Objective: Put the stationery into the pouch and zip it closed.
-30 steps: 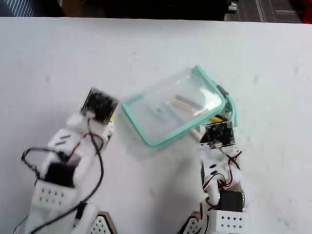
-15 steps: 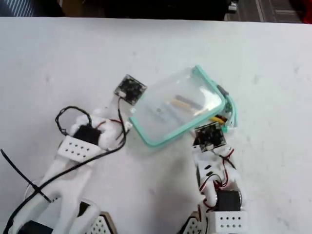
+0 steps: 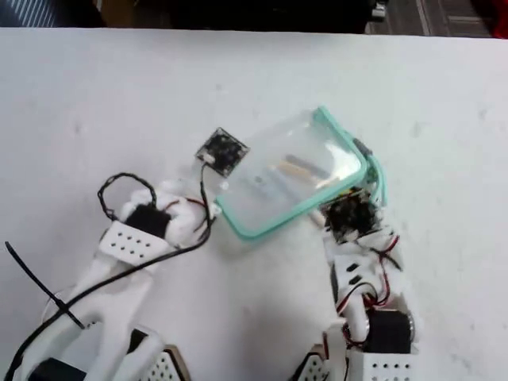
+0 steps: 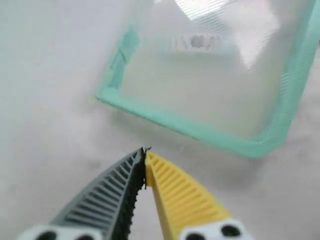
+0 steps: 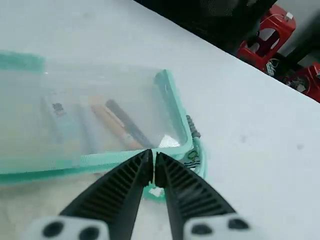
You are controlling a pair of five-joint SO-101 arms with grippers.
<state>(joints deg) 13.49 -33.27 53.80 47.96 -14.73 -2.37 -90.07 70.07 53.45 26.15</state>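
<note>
The clear pouch with teal edging lies flat mid-table, with pens inside it. In the right wrist view an orange pen and a dark pen show through the plastic. My left gripper is shut and empty, its grey and yellow tips just short of the pouch's teal edge near a corner. My right gripper is shut, its black tips against the pouch's near edge by the zipper end. I cannot tell whether any of the edge is pinched.
The white table spreads wide around the pouch, with a dark strip beyond its far edge. Red stools stand off the table behind. Loose black cables hang on the left arm.
The left arm has swung right and forward, to the pouch's left corner. The right arm shifted slightly at the near-right corner. The pouch has barely moved.
</note>
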